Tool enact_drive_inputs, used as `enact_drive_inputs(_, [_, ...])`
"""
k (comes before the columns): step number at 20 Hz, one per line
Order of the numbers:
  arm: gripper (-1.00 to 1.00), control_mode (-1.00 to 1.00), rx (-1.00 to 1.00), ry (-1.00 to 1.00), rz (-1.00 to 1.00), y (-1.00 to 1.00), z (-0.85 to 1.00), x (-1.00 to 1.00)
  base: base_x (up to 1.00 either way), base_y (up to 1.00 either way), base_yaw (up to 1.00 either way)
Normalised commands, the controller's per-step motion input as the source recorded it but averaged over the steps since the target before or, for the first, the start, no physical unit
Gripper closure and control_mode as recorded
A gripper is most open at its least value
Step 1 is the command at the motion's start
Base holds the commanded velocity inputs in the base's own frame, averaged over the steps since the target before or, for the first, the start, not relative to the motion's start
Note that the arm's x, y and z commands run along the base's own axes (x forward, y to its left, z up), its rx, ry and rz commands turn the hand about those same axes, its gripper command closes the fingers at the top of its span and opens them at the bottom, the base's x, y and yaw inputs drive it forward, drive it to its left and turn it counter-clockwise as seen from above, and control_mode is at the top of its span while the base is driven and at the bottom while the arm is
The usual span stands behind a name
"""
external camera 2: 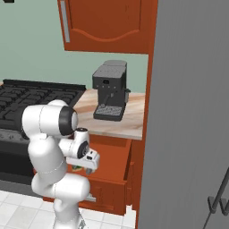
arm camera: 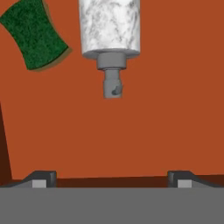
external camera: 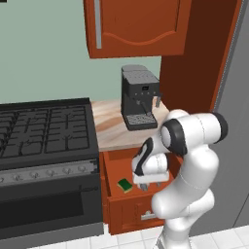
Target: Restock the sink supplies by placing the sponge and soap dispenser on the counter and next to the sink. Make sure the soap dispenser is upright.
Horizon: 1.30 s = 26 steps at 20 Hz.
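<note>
An open drawer [external camera: 127, 197] under the counter [external camera: 113, 127] holds the green sponge [external camera: 125, 185] and the soap dispenser. In the hand view the sponge [arm camera: 33, 37] lies flat at the upper left. The whitish soap dispenser [arm camera: 110, 27] lies on its side on the drawer floor, its grey pump pointing toward my gripper [arm camera: 111, 179]. My gripper [external camera: 150, 186] hangs over the drawer, pointing down, open and holding nothing. Its fingertips [arm camera: 43, 178] stand wide apart, short of the pump. The sink is out of view.
A dark coffee machine [external camera: 140, 97] stands on the counter [external camera 2: 129, 121] above the drawer [external camera 2: 112, 165]. A black stove [external camera: 44, 131] lies to the left, a tall grey panel [external camera 2: 192, 112] to the right, and a wall cabinet [external camera: 136, 26] overhead.
</note>
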Motion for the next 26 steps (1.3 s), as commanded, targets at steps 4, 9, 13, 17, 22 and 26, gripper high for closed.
enact_drive_inputs(4, [-1.0,-1.0,0.0,0.0,-0.02,0.0,-0.02,0.18,0.0,0.0,0.0])
enact_drive_inputs(9, [-1.0,-1.0,0.0,-0.03,-0.01,0.0,-0.1,0.0,0.0,0.0,0.0])
enact_drive_inputs(13, [-1.0,-1.0,0.0,-0.04,0.0,0.0,-0.28,0.0,0.0,0.0,0.0])
enact_drive_inputs(17, [-1.0,-1.0,0.0,-0.05,0.0,0.0,-0.29,0.03,0.0,0.0,0.0])
enact_drive_inputs(22, [-1.0,-1.0,0.0,-0.02,0.0,0.0,-0.16,0.16,0.0,0.0,0.0])
enact_drive_inputs(26, [-1.0,-1.0,0.0,0.0,0.0,0.0,-0.13,0.3,0.0,0.0,0.0])
